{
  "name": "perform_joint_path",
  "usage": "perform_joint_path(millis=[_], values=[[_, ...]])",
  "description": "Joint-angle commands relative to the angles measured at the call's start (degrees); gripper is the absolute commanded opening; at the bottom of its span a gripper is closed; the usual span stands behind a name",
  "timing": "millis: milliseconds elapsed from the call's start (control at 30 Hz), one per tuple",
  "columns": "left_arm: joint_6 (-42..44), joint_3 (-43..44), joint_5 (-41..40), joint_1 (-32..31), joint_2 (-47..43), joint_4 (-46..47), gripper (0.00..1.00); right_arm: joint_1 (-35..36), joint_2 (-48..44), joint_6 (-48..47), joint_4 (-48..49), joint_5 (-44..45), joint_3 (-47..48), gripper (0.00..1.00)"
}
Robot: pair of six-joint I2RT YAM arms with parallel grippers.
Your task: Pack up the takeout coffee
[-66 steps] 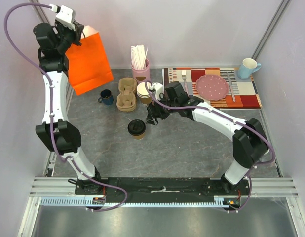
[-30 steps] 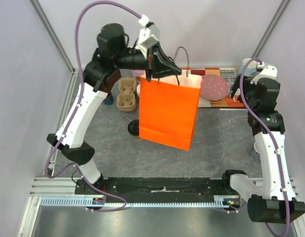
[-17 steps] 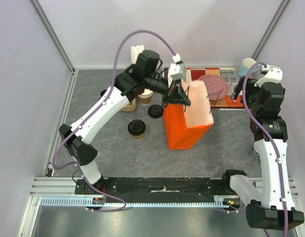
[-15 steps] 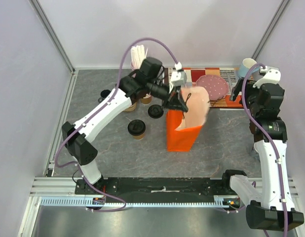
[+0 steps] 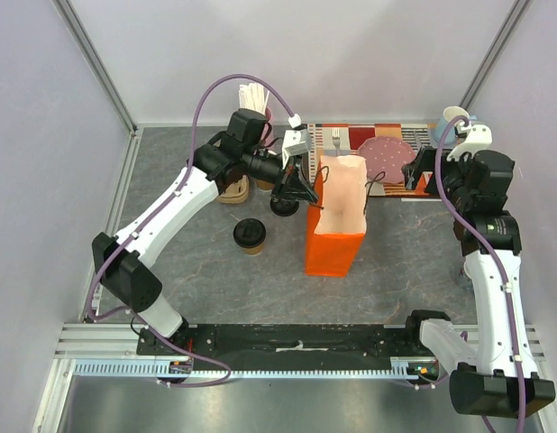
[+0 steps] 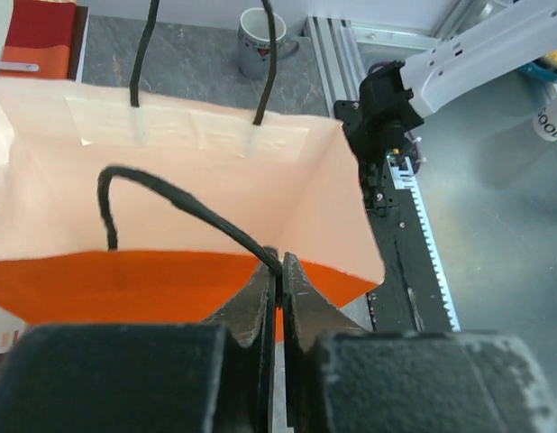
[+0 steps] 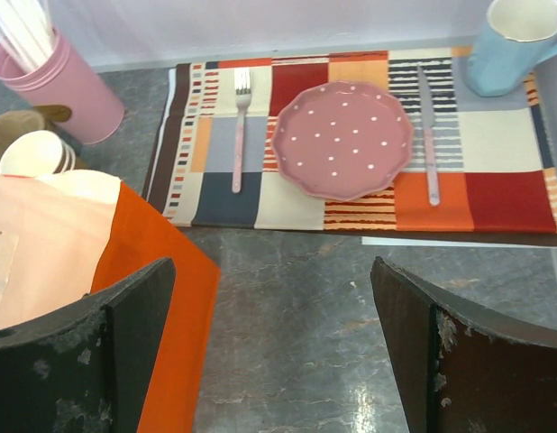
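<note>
- Your left gripper (image 6: pixel 280 271) is closed narrow on the near black cord handle (image 6: pixel 170 203) of the orange paper bag (image 5: pixel 337 225), pinching the cord between its fingertips at the bag's left rim.
- The bag stands upright on the bench (image 5: pixel 215 289) with its mouth open, and the pale inside shows in the left wrist view. What lies at the bottom of the bag cannot be seen.
- The bag's far handle stands up from the opposite rim, free of either gripper.
- The takeout coffee (image 5: pixel 250 234) sits upright on the bench to the left of the bag, clearly apart from it and outside it, with its black lid on. Nothing is touching it.
- Your right gripper (image 7: pixel 271 307) hangs above the bench to the right of the bag, its fingers spread wide and holding nothing.
- Beyond the bag on that side lies a striped placemat (image 7: pixel 495 180) carrying a pink dotted plate (image 7: pixel 342 138), with a fork (image 7: pixel 240 126) and a knife (image 7: pixel 426 126) on either side of the plate.
- A light blue mug (image 7: pixel 517 41) stands at the placemat corner farthest from the bag.
- A pink holder (image 7: pixel 53 77) of pale sticks stands behind the bag.
</note>
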Motion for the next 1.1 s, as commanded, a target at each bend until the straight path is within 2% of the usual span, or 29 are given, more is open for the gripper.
perform_joint_path(millis=[0,67,100,133,167,233,300,533,633,833,1067], values=[[-5.3,2.8,-2.4,-0.3,-2.2,2.2,0.27,-0.2,0.8,-0.3,2.1,-6.6,1.8,0.98],[-7.0,4.0,-4.9,-0.3,-2.3,2.1,0.45,-0.2,1.1,-0.3,2.0,-7.5,2.0,0.98],[-7.0,4.5,-5.7,-0.3,-2.4,1.7,0.60,-0.2,1.1,-0.3,2.1,-8.2,2.1,0.98],[-7.0,4.9,-6.6,-0.3,-2.5,1.4,0.69,-0.2,1.2,-0.4,2.1,-8.6,2.1,0.98],[-7.2,5.9,-8.7,-0.3,-2.5,0.5,0.76,-0.2,1.3,-0.4,2.1,-9.0,2.2,0.98],[-7.1,7.0,-10.9,-0.3,-2.7,-0.2,0.84,-0.2,1.4,-0.4,2.2,-9.8,2.3,0.98],[-6.2,8.7,-13.9,-0.3,-3.0,-1.5,0.99,-0.2,1.7,-0.3,2.4,-10.2,2.3,0.98],[-3.9,13.0,-16.1,-0.3,-3.2,-5.5,1.00,-0.1,3.3,0.3,3.1,-12.6,2.4,0.98],[-4.1,11.9,-16.2,-0.3,-3.3,-5.6,1.00,-0.1,3.3,0.3,3.1,-12.7,2.4,0.98],[-6.5,11.6,-21.8,1.4,-4.0,-3.6,1.00,0.2,2.9,0.0,3.2,-13.3,2.1,0.98],[-4.8,21.5,-22.0,4.8,-4.8,-7.4,1.00,1.6,3.9,0.5,3.4,-17.0,2.9,0.98]])
